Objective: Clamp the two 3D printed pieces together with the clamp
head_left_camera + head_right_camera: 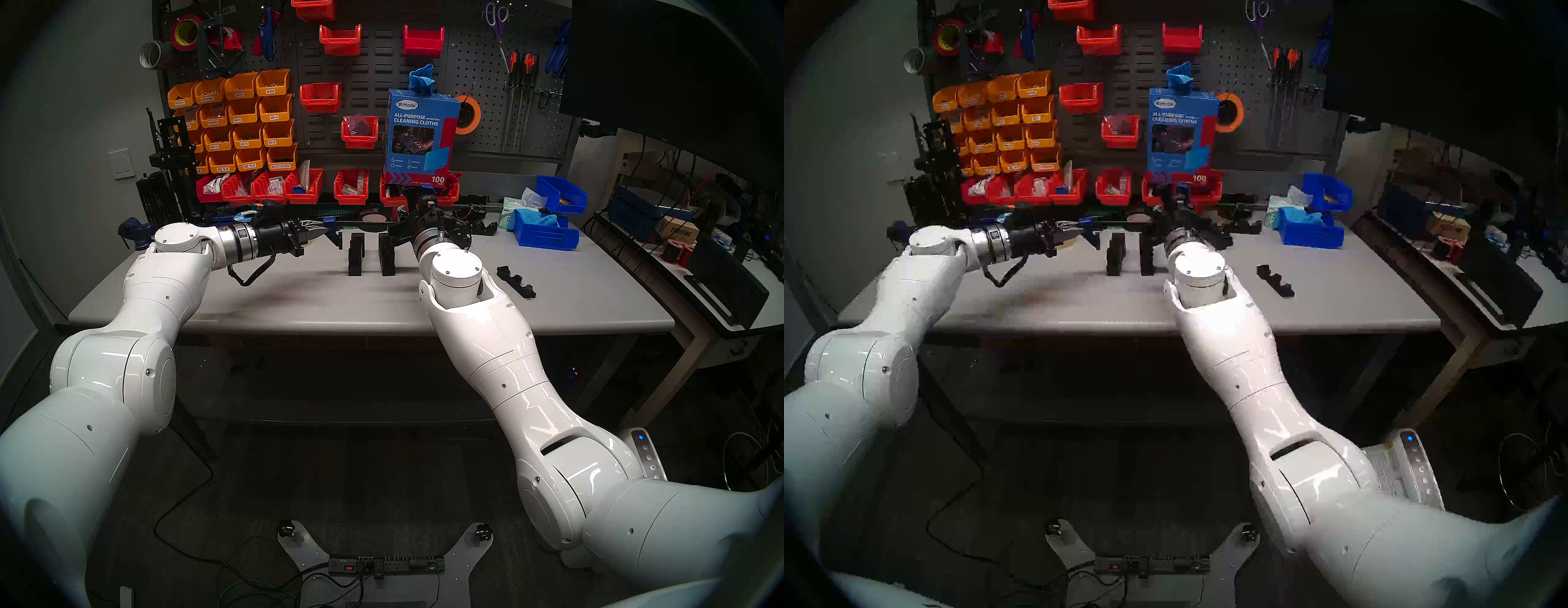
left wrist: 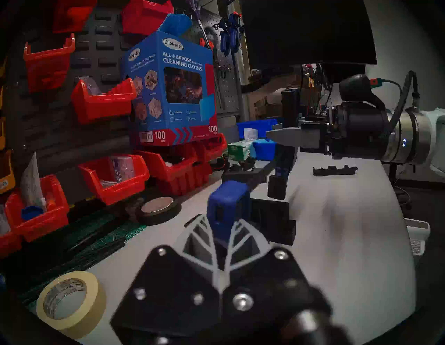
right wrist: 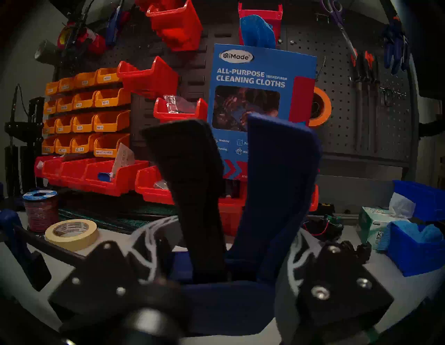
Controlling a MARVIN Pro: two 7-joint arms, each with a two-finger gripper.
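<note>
Clamp (image 2: 226, 207) gripped at both ends, left gripper (image 2: 222, 231) on jaw, right gripper (image 3: 228, 255) on handle; pieces (image 1: 356, 254) unclamped, apart.

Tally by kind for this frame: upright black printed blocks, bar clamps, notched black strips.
upright black blocks: 2
blue bar clamp: 1
notched black strip: 1
Total: 4

1. Table (image 1: 339, 305): smooth, matt grey top.
2. Two 3D printed pieces (image 1: 356, 254): matt black ribbed plastic.
3. Clamp (image 2: 226, 207): matt blue plastic.
4. Robot arms (image 1: 479, 339): glossy white shells.
</note>
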